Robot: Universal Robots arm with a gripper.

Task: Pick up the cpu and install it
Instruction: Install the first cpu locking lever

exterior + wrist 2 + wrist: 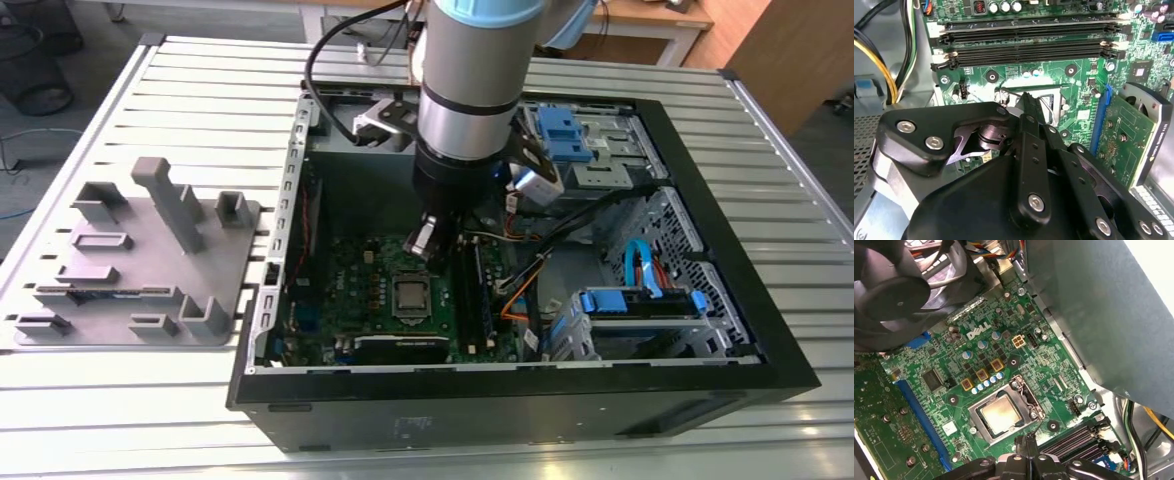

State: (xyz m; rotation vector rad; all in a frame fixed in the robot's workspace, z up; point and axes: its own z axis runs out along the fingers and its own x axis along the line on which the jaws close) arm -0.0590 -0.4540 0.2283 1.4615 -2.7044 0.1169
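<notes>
The cpu (1000, 413) lies flat in the silver-framed socket (1026, 395) on the green motherboard (979, 347), its shiny square top facing up. In the exterior view the cpu (410, 293) sits near the middle of the board inside the open computer case. My gripper (422, 248) hangs just above the board, a short way off the socket, apart from the chip. Its black fingers (1019, 446) stand together with nothing between them, and the gripper (1025, 442) is shut. In the second wrist view the gripper (1026, 100) covers most of the socket.
Black memory slots (1029, 45) run beside the socket. A graphics card (1124, 140) and a black fan (894, 290) flank the board. Cables (534, 280) and blue drive brackets (561, 135) fill the case at the exterior view's right. A grey fixture plate (134, 260) lies outside it.
</notes>
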